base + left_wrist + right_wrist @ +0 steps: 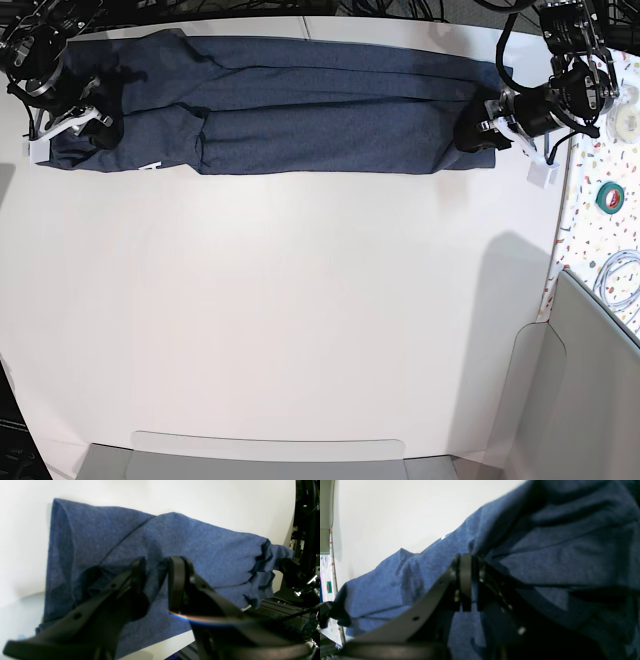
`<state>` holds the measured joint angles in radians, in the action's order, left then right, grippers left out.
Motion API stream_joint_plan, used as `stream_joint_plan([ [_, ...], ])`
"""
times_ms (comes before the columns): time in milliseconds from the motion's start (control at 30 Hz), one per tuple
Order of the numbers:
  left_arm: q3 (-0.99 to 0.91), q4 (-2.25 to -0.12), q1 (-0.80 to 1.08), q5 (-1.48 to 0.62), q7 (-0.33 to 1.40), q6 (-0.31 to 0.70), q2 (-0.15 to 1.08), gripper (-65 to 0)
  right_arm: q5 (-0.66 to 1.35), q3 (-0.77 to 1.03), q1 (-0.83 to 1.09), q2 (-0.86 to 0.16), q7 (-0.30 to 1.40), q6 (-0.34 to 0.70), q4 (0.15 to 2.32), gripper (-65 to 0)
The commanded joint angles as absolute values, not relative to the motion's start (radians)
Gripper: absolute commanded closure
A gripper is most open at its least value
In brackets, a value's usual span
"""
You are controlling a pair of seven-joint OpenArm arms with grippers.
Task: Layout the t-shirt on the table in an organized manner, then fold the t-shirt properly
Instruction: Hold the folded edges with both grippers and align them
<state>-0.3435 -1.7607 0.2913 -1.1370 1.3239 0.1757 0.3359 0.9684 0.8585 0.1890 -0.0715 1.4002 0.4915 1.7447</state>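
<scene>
The dark navy t-shirt [320,110] lies as a long narrow folded band along the far edge of the off-white table [300,300], plain side up. A small bit of white lettering peeks out at its lower left edge. My left gripper [478,133] is at the band's right end, and the left wrist view shows it [156,565] part open at the t-shirt [187,545]. My right gripper [103,128] is at the band's left end, and the right wrist view shows it [467,560] shut on the t-shirt [545,562].
A narrow speckled surface [600,150] runs along the table's right side, bearing a green tape roll [611,196] and a coiled white cable [620,280]. Grey panels stand at the near edge [270,455] and the near right [590,380].
</scene>
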Motion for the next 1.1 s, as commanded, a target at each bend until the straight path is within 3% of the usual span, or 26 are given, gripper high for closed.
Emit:
stream_joint_plan([
  [0, -0.354, -1.776, 0.288, -1.161, 1.317, 0.179, 0.351, -13.9, 0.993, 0.854, 0.188, -0.088, 1.395, 0.507, 1.761, -2.8],
  [200, -0.354, -1.776, 0.288, -1.161, 1.317, 0.179, 0.351, -13.9, 1.003, 0.851, 0.182, -0.087, 1.395, 0.513, 1.767, -4.2],
  [633, -0.354, -1.776, 0.288, -1.161, 1.317, 0.179, 0.351, -13.9, 1.244, 0.849, 0.188, -0.091, 1.395, 0.515, 1.759, -4.2],
  [867, -0.354, -1.776, 0.288, -1.161, 1.317, 0.179, 0.351, -13.9, 1.251, 0.849, 0.213, -0.091, 1.396, 0.515, 1.764, -4.8],
  [933, -0.354, -1.776, 0.288, -1.161, 1.317, 0.179, 0.351, -13.9, 1.251, 0.849, 0.239, -0.091, 1.396, 0.515, 1.781, -7.7],
  [1067, -0.354, -1.776, 0.288, -1.161, 1.317, 0.179, 0.351, -13.9, 1.253, 0.854, 0.294, -0.113, 1.396, 0.515, 1.899, -19.9],
])
